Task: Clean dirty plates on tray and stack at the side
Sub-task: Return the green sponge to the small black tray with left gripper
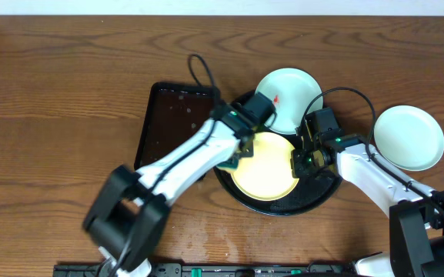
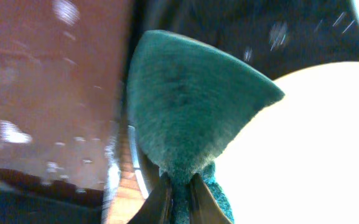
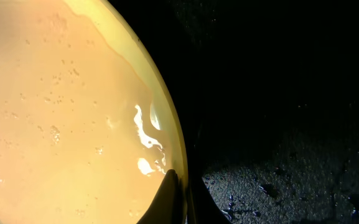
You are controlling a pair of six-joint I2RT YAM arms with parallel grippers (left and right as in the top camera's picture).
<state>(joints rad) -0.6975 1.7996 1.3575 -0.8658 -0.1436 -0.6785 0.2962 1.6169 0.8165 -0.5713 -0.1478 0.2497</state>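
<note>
1. Gripping a green sponge [image 2: 191, 106], the left fingers [image 2: 165, 198] are clamped on its pinched lower end, and the rest of the sponge fans out wide beyond them.
2. The sponge sits at the left edge of the yellow plate [image 1: 264, 175], over the spot where the plate meets the rim of the round black tray [image 1: 318, 198].
3. The right fingers [image 3: 172, 193] are closed together on the right rim of the yellow plate, one inside the rim and one outside it.
4. The yellow plate lies inside the round black tray and fills only part of it. Its surface looks wet, with small droplets and bright glints near the pinched rim.
5. A mint plate with a red smear [image 1: 287, 96] overlaps the tray's far rim, just behind the yellow plate.
6. A second mint plate [image 1: 408, 137] rests on the counter [image 1: 52, 92] to the right of the tray, apart from it, and shows no marks.
7. A rectangular dark tray [image 1: 168, 115] lies on the counter just left of the round tray. The left arm hides whether the two touch.
</note>
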